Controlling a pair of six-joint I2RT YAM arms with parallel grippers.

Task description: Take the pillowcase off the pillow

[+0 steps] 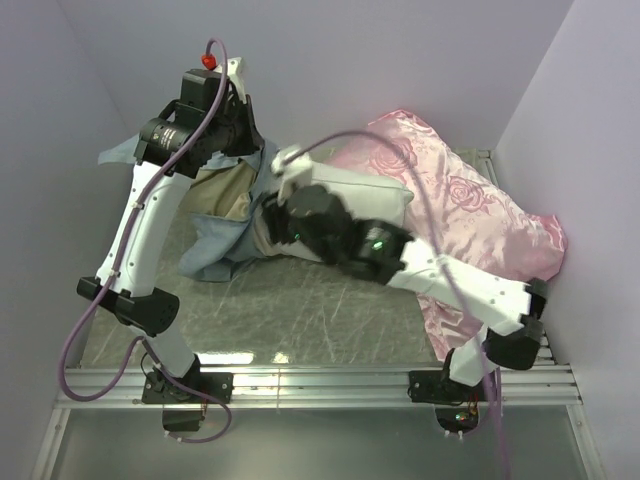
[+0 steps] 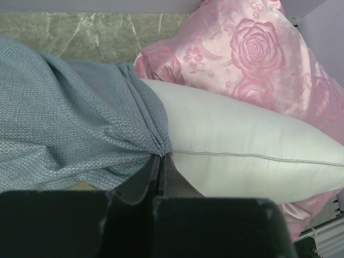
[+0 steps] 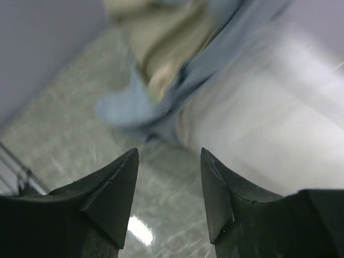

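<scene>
The pillowcase point(image 1: 222, 225) is bunched at the left half of the white pillow point(image 1: 375, 190), grey-blue reverse and beige patches showing. My left gripper point(image 2: 160, 157) is shut on a gathered fold of the grey-blue pillowcase point(image 2: 70, 123) beside the pillow's seam point(image 2: 252, 140); from above the left gripper point(image 1: 255, 150) sits at the pillowcase's far edge. My right gripper point(image 3: 169, 156) is open and empty above the table, near the pillow point(image 3: 269, 129) and the pillowcase edge point(image 3: 156, 91); from above the right gripper point(image 1: 270, 225) hovers at the pillow's near left side.
A shiny pink rose-patterned pillow point(image 1: 480, 215) lies under and right of the white pillow, reaching the right wall. Pale lavender walls enclose left, back and right. The green marbled table point(image 1: 300, 310) shows in front. A metal rail point(image 1: 330, 380) runs along the near edge.
</scene>
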